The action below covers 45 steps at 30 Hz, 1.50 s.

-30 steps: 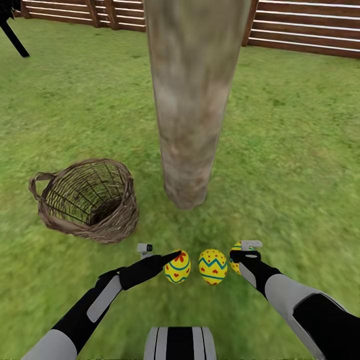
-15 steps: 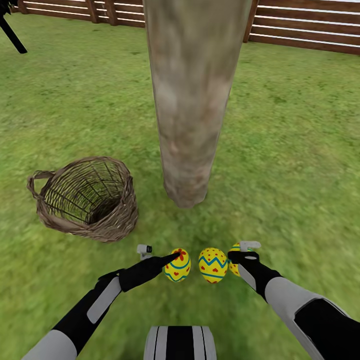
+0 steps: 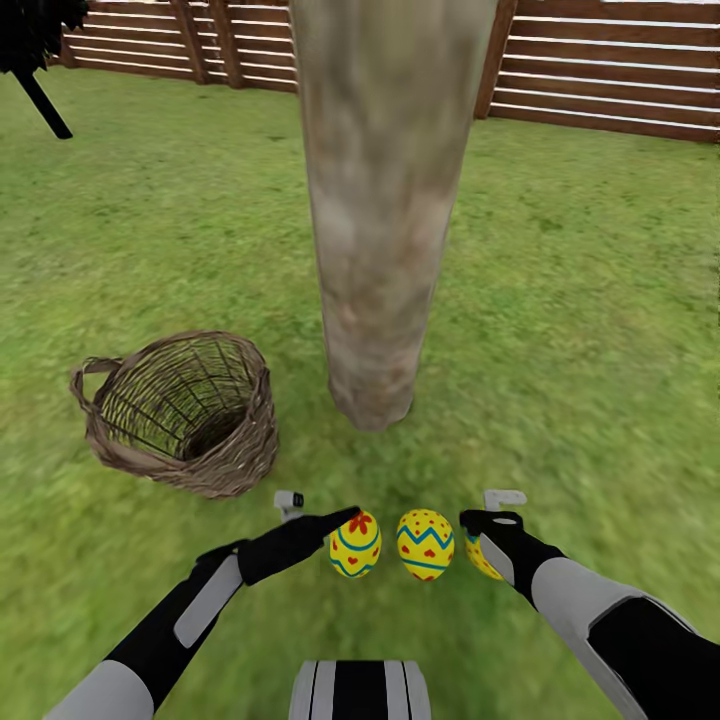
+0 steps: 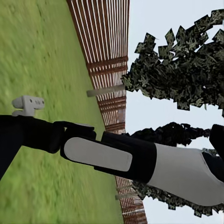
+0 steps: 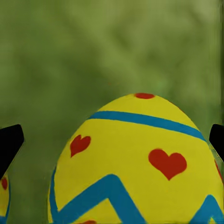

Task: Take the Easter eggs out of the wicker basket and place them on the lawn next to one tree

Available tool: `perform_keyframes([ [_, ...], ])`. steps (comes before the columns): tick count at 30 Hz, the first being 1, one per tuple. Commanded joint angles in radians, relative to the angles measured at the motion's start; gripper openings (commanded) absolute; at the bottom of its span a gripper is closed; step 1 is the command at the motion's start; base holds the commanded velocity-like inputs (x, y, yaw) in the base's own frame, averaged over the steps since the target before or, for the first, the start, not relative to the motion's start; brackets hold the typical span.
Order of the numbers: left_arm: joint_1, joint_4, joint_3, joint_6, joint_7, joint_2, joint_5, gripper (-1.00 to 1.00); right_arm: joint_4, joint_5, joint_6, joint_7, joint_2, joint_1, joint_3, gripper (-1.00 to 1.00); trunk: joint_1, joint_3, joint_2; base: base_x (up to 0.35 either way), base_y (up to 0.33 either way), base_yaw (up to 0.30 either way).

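Lawn (image 3: 590, 300) ringed by slat fence (image 3: 610, 70)

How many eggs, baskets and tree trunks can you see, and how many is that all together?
Easter eggs: 3, in a row on the grass: left egg, middle egg, right egg, partly behind the right gripper
Wicker basket: 1, no eggs seen inside
Tree trunks in the head view: 2, one thick, one thin
Total: 6
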Motion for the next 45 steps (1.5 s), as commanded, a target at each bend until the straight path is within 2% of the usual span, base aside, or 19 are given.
perform_keyframes([
  [1,-0.001,0.0,-0.003,0.009,0.0,0.001,0.01,1.0,-0.003,-0.006,0.007,-0.006,-0.001,0.0,0.008,1.0,-0.001,0.003,0.0,0.0,0.0,0.0],
  [9,-0.001,0.0,-0.003,0.008,0.0,0.002,0.01,1.0,-0.003,-0.006,0.007,-0.006,0.0,0.0,0.009,1.0,-0.004,0.034,0.002,0.0,0.0,0.0],
  [15,-0.001,0.001,-0.003,0.01,0.002,-0.013,0.007,1.0,-0.003,-0.007,0.007,-0.002,-0.001,0.0,0.008,1.0,-0.007,0.058,0.003,0.0,0.0,0.0],
  [25,-0.001,-0.009,0.006,0.023,0.004,-0.006,0.008,1.0,-0.007,-0.009,0.016,0.005,-0.002,0.0,0.007,1.0,-0.011,0.096,0.006,0.0,0.0,0.0],
  [27,-0.001,-0.008,0.008,0.024,0.003,-0.003,0.008,1.0,-0.01,-0.01,0.023,0.007,-0.002,0.0,0.007,1.0,-0.012,0.104,0.006,0.0,0.0,0.0],
  [30,-0.001,-0.011,0.011,0.026,0.003,0.005,0.01,1.0,-0.032,-0.016,0.086,0.013,-0.005,0.0,0.003,1.0,-0.014,0.116,0.007,0.0,0.0,0.0],
  [31,-0.002,-0.012,0.012,0.026,0.003,0.008,0.01,1.0,-0.068,-0.033,0.127,0.014,-0.012,0.0,0.0,1.0,-0.014,0.119,0.007,-0.025,0.0,0.0],
  [37,-0.002,-0.01,0.012,0.027,0.005,0.005,0.008,1.0,-0.156,-0.115,0.255,0.014,-0.052,0.0,0.0,1.0,-0.017,0.143,0.008,-0.212,0.0,0.0],
  [39,-0.002,-0.009,0.012,0.027,0.006,0.007,0.008,1.0,-0.197,-0.134,0.338,0.014,-0.08,0.0,0.001,1.0,-0.018,0.15,0.009,-0.135,0.0,0.0],
  [43,-0.002,-0.008,0.012,0.027,0.006,0.008,0.007,1.0,-0.245,-0.15,0.41,0.021,-0.114,0.0,-0.005,1.0,-0.019,0.166,0.01,-0.025,0.0,0.0],
  [45,-0.002,-0.007,0.012,0.028,0.007,0.003,0.007,1.0,-0.265,-0.161,0.439,0.078,-0.133,0.0,-0.007,1.0,-0.02,0.174,0.01,-0.006,0.0,0.0],
])
